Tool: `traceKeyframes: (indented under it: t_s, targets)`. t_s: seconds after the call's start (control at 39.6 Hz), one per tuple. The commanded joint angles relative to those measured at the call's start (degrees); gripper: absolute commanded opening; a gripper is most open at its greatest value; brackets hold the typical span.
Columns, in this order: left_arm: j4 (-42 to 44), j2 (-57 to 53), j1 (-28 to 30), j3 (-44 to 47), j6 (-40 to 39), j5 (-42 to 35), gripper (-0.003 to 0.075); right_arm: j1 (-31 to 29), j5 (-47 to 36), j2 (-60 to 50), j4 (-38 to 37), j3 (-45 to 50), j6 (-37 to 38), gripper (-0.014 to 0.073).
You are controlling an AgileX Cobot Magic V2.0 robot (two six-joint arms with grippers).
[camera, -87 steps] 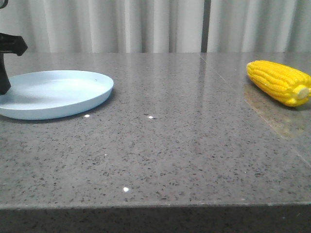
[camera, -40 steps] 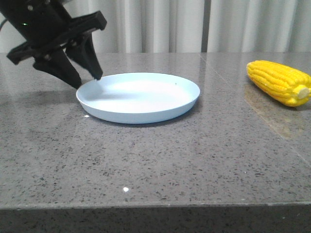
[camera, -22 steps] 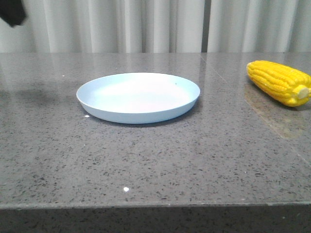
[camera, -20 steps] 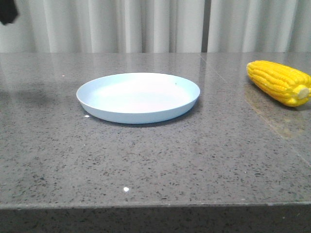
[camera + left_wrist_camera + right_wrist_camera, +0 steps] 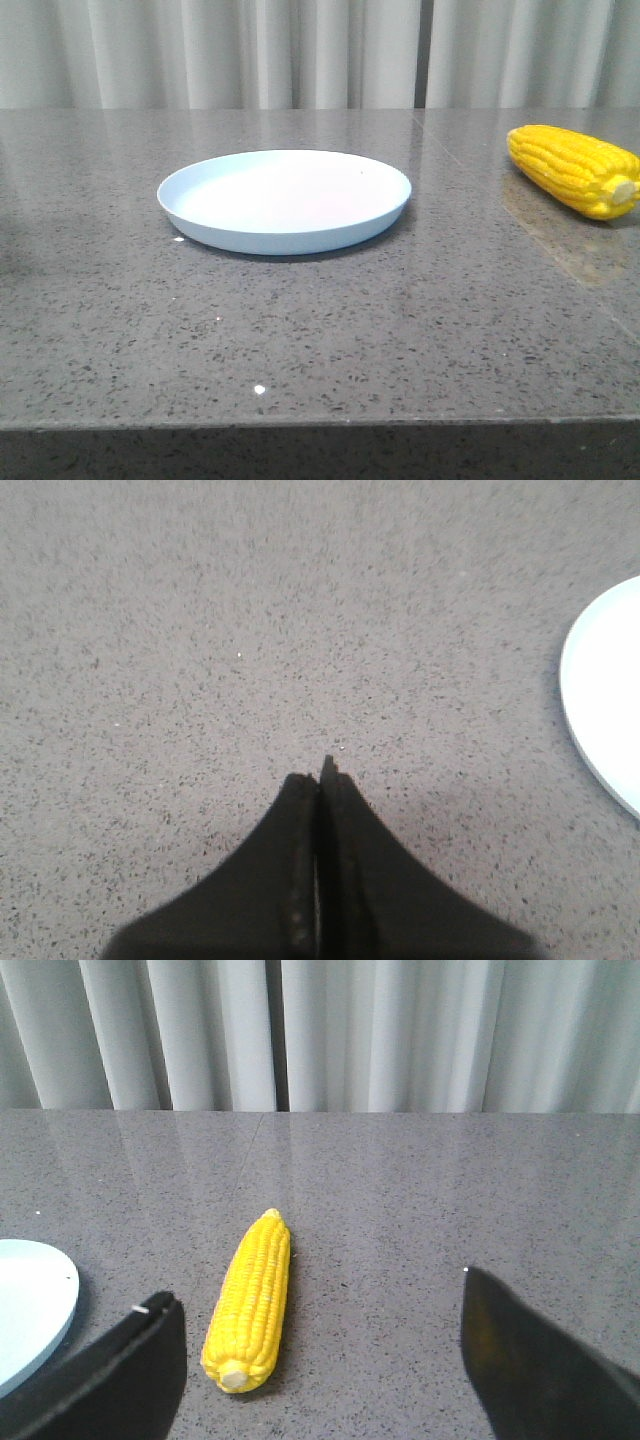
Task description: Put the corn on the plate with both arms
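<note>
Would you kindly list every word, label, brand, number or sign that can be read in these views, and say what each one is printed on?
None: no view shows any readable text.
The plate is plain pale blue, with no mark or label.
The corn carries no sticker or print.
The stone table shows only speckles.
The left tool and right tool show no lettering.

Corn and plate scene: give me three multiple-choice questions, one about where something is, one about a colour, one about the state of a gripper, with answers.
1. Where does the corn lie?
A. on the plate
B. on the table, right of the plate
C. in a gripper

2. What colour is the plate?
A. pale blue
B. red
C. black

3. How do the left gripper jaws stand?
A. wide open
B. shut on the corn
C. shut on nothing

Answers:
1 B, the front view shows the cob on bare grey table, apart from the plate.
2 A, its rim and face are pale blue.
3 C, the left wrist view shows the jaws pressed together over bare table.
</note>
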Motion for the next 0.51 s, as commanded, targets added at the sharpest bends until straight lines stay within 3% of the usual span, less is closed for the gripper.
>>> traceKeyframes:
  t_s: [0.0, 0.2, 0.48]
  targets:
    - [1.5, -7.0, -0.3, 4.5, -0.6, -9.1, -0.002, 0.1, -4.3, 0.8, 0.3, -2.1, -0.4, 0.0591]
    - [1.7, -23.4, -0.4, 17.4, -0.1, -18.5, -0.002, 0.1, -4.3, 0.8, 0.3, -2.1, -0.4, 0.0591]
    - [1.7, -42.3, -0.4, 27.8, -0.1, -20.9, -0.002, 0.1, -4.3, 0.8, 0.3, -2.1, -0.4, 0.0591]
